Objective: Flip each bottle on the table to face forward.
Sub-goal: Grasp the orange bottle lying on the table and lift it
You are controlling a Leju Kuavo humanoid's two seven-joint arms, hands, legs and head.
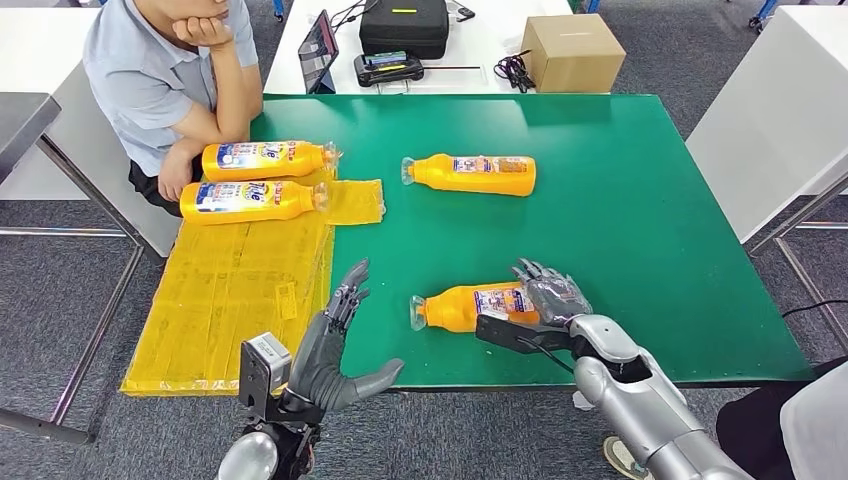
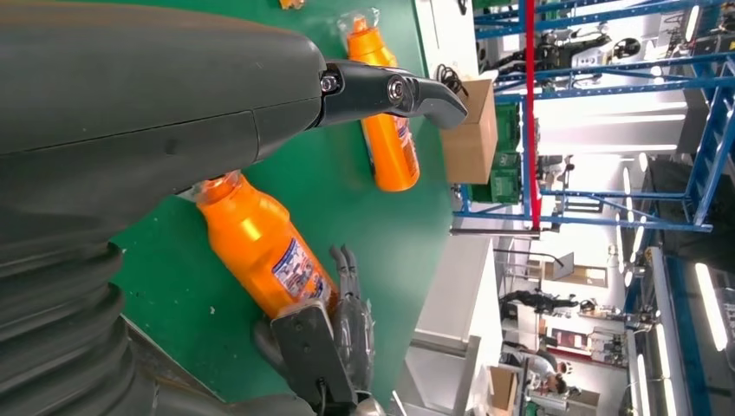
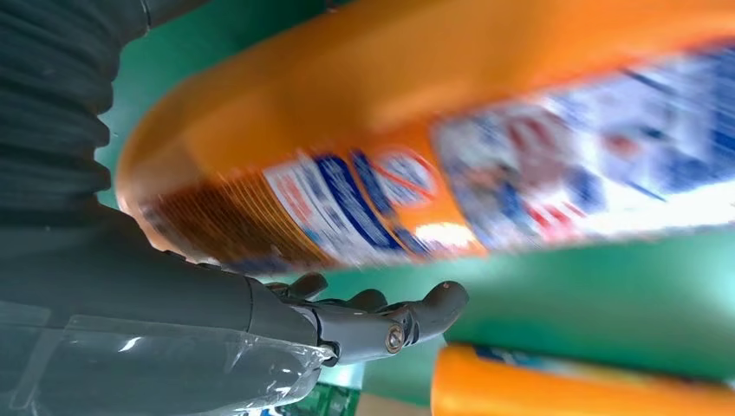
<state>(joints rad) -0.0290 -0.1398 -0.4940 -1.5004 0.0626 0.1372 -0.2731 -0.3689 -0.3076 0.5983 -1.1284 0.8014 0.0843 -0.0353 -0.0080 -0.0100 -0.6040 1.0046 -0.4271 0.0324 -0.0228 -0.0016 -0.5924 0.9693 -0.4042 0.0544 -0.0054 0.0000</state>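
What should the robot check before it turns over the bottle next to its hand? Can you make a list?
1. Right hand at the near bottle: ok, it rests at the bottle's base end.
2. Firm grip: not yet, the right hand is open.
3. Left hand out of the way: ok, fingers apart, holding nothing.
4. Room around the near bottle: ok, bare green table beside it.
5. Far bottle apart: ok.
6. Person's arm away from the hands: ok, beside the two bottles on the yellow sheet.

Grey carpet floor (image 1: 420, 440), white tables (image 1: 780, 130)
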